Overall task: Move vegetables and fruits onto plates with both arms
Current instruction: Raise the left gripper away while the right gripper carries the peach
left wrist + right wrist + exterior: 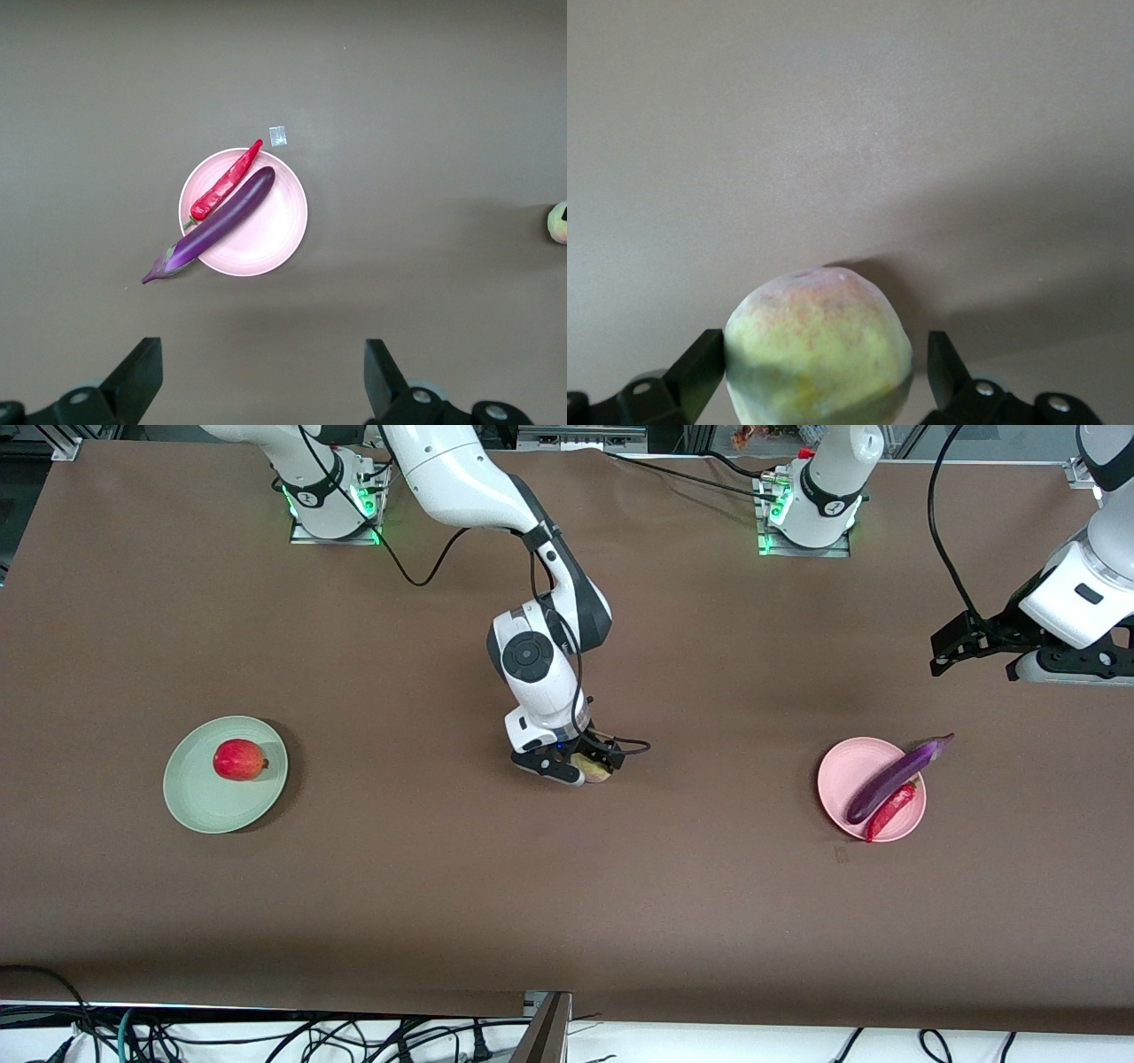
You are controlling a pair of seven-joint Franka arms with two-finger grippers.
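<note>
My right gripper (582,767) is low at the table's middle, open, with its jaws on either side of the pale yellow-green fruit (596,771). In the right wrist view one finger (700,372) touches the fruit (819,350) and the other stands a small gap off. The fruit rests on the table. The red apple (238,760) lies on the mint green plate (208,806) toward the right arm's end. The purple eggplant (890,779) and red chili (891,811) lie on the pink plate (842,775). My left gripper (974,657) is open and empty, up in the air near the left arm's end.
The left wrist view looks down on the pink plate (270,235) with the eggplant (221,221) and chili (227,181), between the open left gripper (263,381) fingers. A small tag (840,855) lies on the brown table beside the pink plate. Cables run along the table's front edge.
</note>
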